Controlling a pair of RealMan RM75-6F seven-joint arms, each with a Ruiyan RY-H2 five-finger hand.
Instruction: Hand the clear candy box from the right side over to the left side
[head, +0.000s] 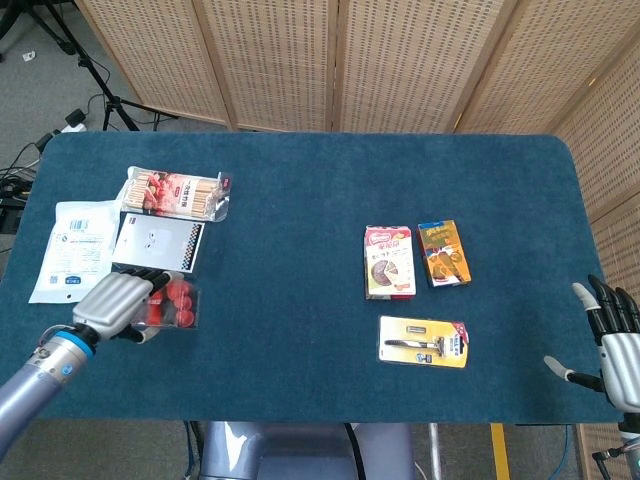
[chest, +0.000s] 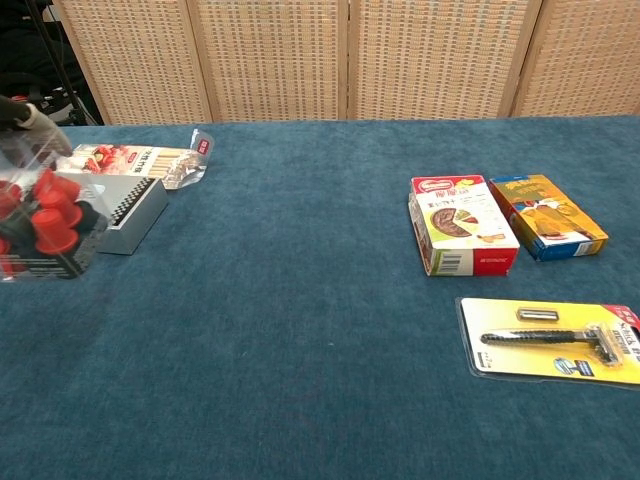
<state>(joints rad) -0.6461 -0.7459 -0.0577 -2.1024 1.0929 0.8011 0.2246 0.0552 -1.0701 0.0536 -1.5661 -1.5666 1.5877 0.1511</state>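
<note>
Left fingers (head: 150, 275) wrapped around one clear candy box (head: 175, 305), right fingers (head: 598, 297) spread empty, two cartons (head: 389, 262)

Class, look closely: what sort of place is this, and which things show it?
Probably a robot lab or studio: a blue-clothed table of packaged goods, woven folding screens behind it, and stand legs and cables on the floor.

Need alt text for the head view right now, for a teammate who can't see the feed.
The left hand holds the clear candy box of red and black pieces at the table's front left, just in front of a white flat box. Mid-right lie two snack boxes and a packaged razor. The right hand, fingers spread, holds nothing at the far right edge.
</note>
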